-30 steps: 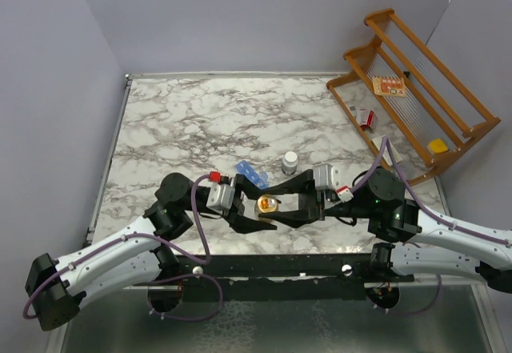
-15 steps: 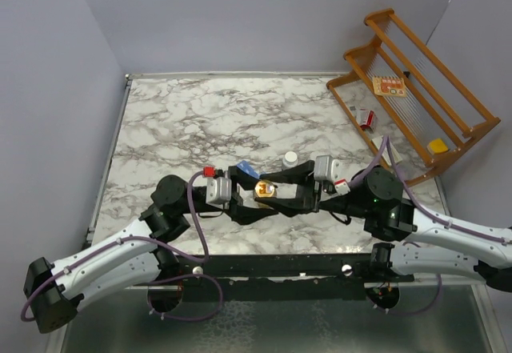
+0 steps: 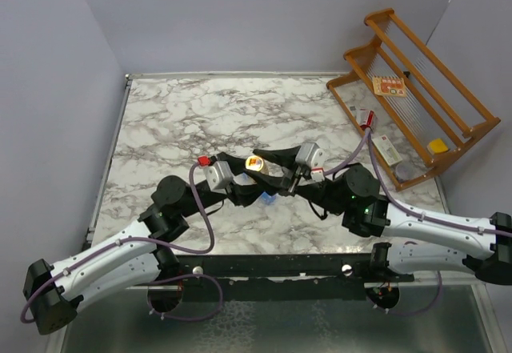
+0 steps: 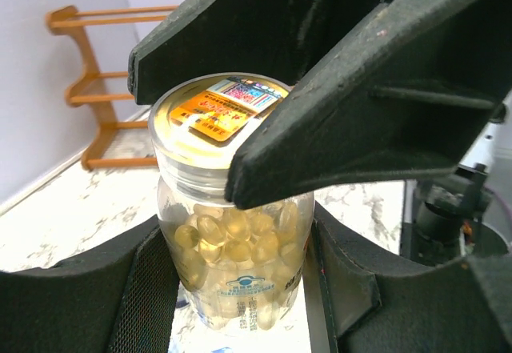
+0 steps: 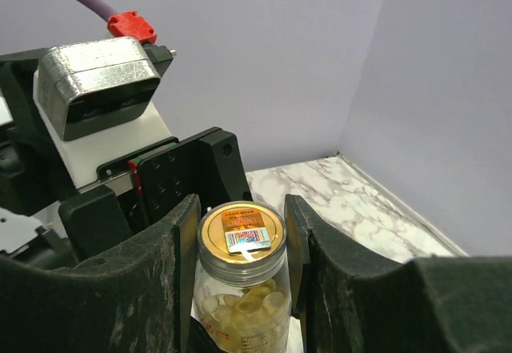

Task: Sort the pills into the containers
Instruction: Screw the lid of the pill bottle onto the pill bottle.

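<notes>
Underneath, a veined marble table (image 3: 208, 113) meets lavender walls (image 3: 240, 17).

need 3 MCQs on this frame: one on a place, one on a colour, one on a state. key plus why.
1. Where does the wooden rack stand in the top view?
A) right rear
B) left rear
C) centre front

2. What colour are the pills in the bottle?
A) blue
B) yellow
C) red

3. How is the bottle placed?
A) lying loose
B) standing in the rack
C) between the jaws of both the left gripper and the right gripper

Key: 1 A, it stands by the right wall; 2 B, yellow capsules show through the clear wall; 3 C, each wrist view shows its own jaws flanking the bottle.
</notes>
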Action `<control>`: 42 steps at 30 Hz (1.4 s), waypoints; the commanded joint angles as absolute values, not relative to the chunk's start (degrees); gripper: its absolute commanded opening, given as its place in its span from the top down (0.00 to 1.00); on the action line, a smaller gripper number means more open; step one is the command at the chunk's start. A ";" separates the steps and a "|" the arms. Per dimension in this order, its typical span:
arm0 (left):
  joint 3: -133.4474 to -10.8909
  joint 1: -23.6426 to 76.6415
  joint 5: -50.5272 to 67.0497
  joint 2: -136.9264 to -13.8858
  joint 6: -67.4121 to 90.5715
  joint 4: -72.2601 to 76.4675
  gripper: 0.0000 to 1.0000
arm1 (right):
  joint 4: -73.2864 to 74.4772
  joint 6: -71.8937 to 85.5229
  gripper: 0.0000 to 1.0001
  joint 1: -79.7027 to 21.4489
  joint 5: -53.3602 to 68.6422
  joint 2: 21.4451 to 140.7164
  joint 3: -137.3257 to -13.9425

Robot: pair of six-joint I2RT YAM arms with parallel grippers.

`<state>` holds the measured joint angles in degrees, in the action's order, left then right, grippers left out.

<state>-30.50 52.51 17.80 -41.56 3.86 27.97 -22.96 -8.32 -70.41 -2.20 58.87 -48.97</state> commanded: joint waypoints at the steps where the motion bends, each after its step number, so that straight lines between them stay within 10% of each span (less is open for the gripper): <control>1: -32.49 52.49 7.55 -41.80 1.39 38.52 1.00 | -19.01 -10.00 0.91 -70.76 -7.56 63.94 -45.52; 11: -35.50 52.55 -0.48 -47.91 -3.15 39.64 1.00 | -21.46 -11.78 0.92 -70.75 -16.63 70.70 -48.13; 16: -35.50 52.47 -0.03 -48.97 -3.77 39.58 1.00 | -22.14 -11.54 0.57 -70.76 -16.16 69.06 -48.82; 23: -32.35 52.51 3.04 -47.01 -1.34 39.49 1.00 | -25.75 -12.74 0.36 -70.77 -14.62 62.95 -48.71; 42: -31.63 52.48 24.09 -44.86 0.11 31.72 1.00 | -5.17 -8.44 0.32 -70.75 3.43 45.32 -55.28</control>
